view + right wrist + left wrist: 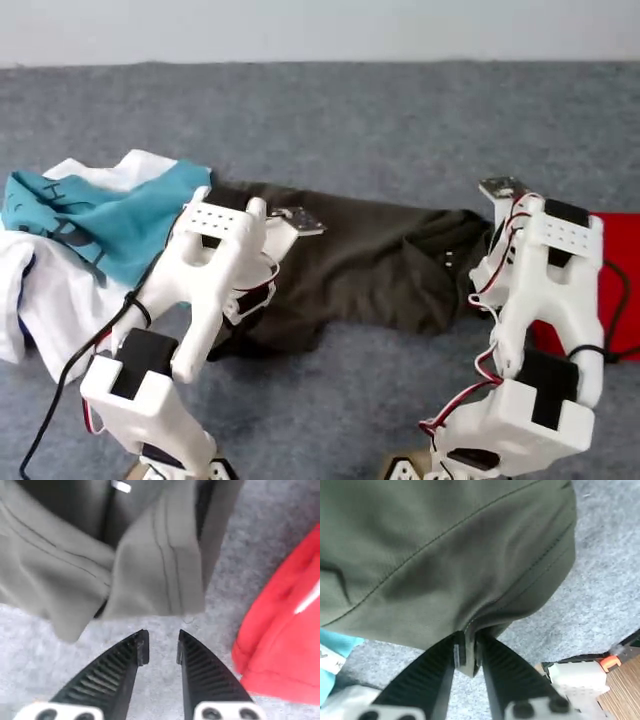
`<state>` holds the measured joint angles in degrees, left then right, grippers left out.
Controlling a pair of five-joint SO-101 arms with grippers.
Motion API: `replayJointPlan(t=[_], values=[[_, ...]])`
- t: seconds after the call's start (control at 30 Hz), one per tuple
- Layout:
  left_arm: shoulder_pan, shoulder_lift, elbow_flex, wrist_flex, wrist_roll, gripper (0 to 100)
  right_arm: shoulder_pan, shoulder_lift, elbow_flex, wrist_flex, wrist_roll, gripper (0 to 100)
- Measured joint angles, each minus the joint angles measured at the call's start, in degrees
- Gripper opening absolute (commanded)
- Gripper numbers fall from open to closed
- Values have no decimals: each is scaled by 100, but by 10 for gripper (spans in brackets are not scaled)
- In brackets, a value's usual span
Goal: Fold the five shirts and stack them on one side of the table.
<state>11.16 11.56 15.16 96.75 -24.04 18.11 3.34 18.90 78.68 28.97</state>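
An olive green shirt (370,260) lies crumpled across the middle of the grey table (380,120). My left gripper (467,655) is shut on a fold at the shirt's near left edge (445,555), and the cloth rises from the pinch. In the high view that gripper (250,298) sits under its white arm. My right gripper (161,645) hovers just off the shirt's right end (150,570), fingers a narrow gap apart with only carpet between them. It is low at the shirt's right end in the high view (482,290).
A teal shirt (110,225) lies on a white shirt (50,300) at the left edge. A red shirt (615,290) lies at the right, close beside the right arm (280,640). Bare carpet stretches behind the shirts.
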Motion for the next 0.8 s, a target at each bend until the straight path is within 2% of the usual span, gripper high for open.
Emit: replayJointPlan(t=[0.27,0.7,0.8], values=[[0,0,0,0,0,43,0,0,255,-958,9,108],[0,0,132,-70,0,43,0,0,993,-1820,9,103],[0,0,132,-70,0,43,0,0,1169,-1943,185,45]])
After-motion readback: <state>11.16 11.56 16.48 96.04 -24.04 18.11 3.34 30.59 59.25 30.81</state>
